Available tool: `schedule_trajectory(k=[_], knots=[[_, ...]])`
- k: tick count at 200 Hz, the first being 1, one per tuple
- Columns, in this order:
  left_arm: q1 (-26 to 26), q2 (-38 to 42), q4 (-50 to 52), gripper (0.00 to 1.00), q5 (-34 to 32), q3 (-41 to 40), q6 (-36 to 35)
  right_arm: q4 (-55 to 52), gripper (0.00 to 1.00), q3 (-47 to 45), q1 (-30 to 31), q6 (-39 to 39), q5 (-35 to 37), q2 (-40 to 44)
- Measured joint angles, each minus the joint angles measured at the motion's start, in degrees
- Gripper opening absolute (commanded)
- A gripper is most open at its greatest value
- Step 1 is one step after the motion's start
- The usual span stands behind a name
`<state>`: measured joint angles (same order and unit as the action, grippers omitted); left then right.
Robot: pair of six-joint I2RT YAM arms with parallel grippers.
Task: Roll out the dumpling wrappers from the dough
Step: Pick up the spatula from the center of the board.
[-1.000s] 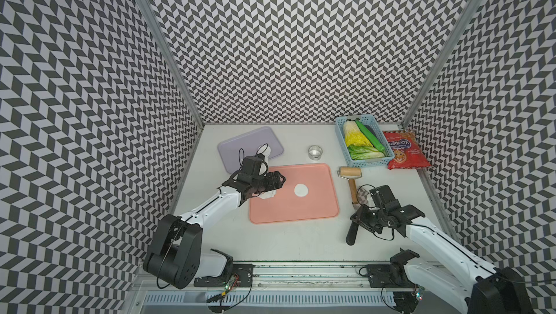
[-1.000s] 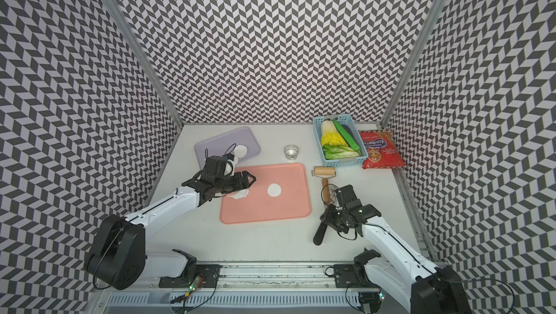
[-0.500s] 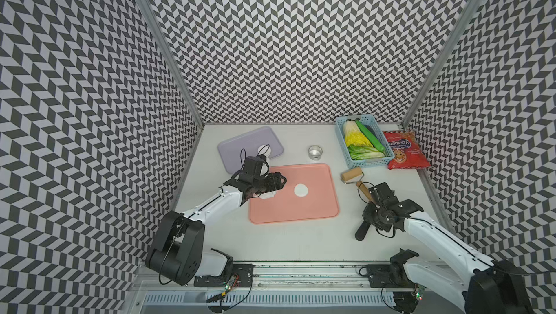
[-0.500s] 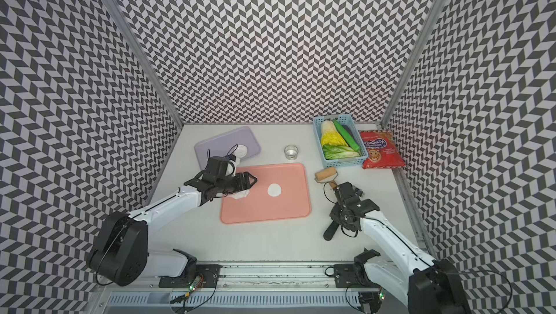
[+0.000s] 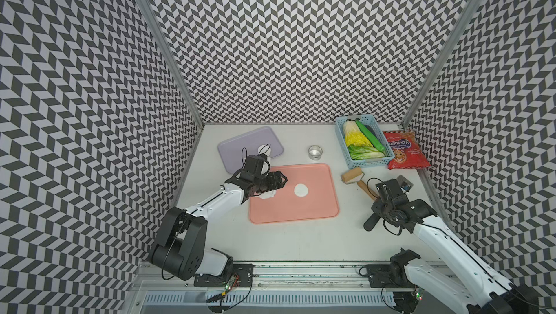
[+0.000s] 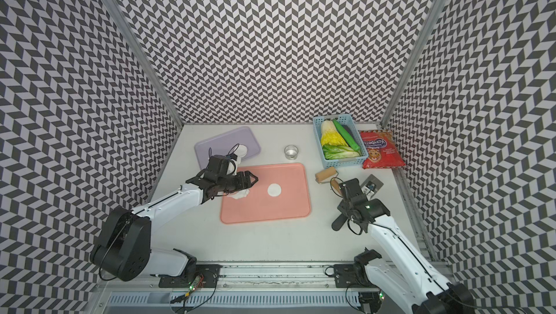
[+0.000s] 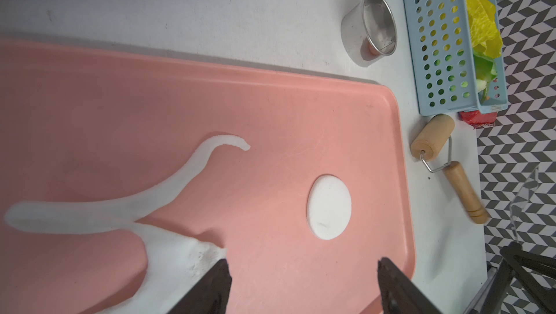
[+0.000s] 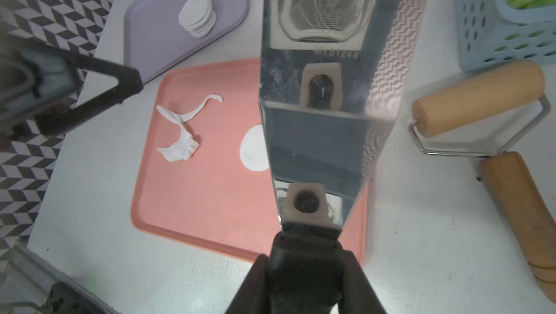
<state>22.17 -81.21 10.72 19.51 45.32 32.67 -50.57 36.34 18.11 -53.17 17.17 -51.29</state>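
Observation:
One round dumpling wrapper (image 5: 301,190) (image 6: 274,190) (image 7: 328,207) lies flat on the pink tray (image 5: 301,216). A stack of wrappers (image 5: 264,149) (image 8: 197,16) sits on the purple tray (image 5: 237,147). Ragged white dough (image 5: 267,194) (image 7: 168,249) (image 8: 180,147) lies at the pink tray's left side. My left gripper (image 5: 278,180) (image 7: 301,264) hovers open just above it, one fingertip beside the scrap. My right gripper (image 5: 381,209) (image 8: 304,267) is shut on the black handle of a steel scraper (image 8: 316,117) (image 6: 371,187), right of the pink tray.
A wooden roller (image 5: 352,175) (image 8: 478,99) lies between the pink tray and my right arm. The steel ring cutter (image 5: 315,151) (image 7: 368,30) stands behind the pink tray. A blue basket (image 5: 341,135) of vegetables and a red cookie packet (image 5: 406,153) sit at the back right.
My right arm has carried the scraper rightward and farther back. The wooden roller has turned, so its handle now lies diagonally. The left arm has barely moved.

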Motion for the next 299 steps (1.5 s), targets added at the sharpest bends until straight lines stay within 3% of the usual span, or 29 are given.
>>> schedule_trajectory(k=[55, 90, 174, 221, 260, 278, 299], knots=[[0.0, -1.4, -0.3, 0.77, 1.0, 0.6, 0.0, 1.3, 0.0, 0.0, -0.7, 3.5, -3.7, -0.4], [0.1, -1.5, -0.6, 0.69, 2.6, 1.0, -0.1, 6.1, 0.0, 0.5, 1.0, 9.0, -9.2, -3.3], [5.5, -1.5, -2.9, 0.68, 6.8, 8.2, 0.1, 17.3, 0.0, 10.1, 17.0, 20.8, -12.8, -9.8], [9.8, -1.5, -5.6, 0.72, 8.1, 12.6, 1.7, 20.5, 0.0, 12.3, 24.6, 24.4, -12.9, -13.4], [12.8, -3.9, -6.6, 0.71, 7.4, 16.1, 2.4, 22.2, 0.0, 13.1, 28.6, 26.0, -13.0, -15.3], [13.8, -5.8, -6.6, 0.68, 6.7, 17.0, 2.9, 22.4, 0.0, 13.6, 29.7, 26.5, -13.0, -15.5], [14.4, -7.1, -6.4, 0.52, 6.3, 17.4, 3.5, 22.7, 0.0, 14.3, 30.5, 27.2, -13.2, -15.5]])
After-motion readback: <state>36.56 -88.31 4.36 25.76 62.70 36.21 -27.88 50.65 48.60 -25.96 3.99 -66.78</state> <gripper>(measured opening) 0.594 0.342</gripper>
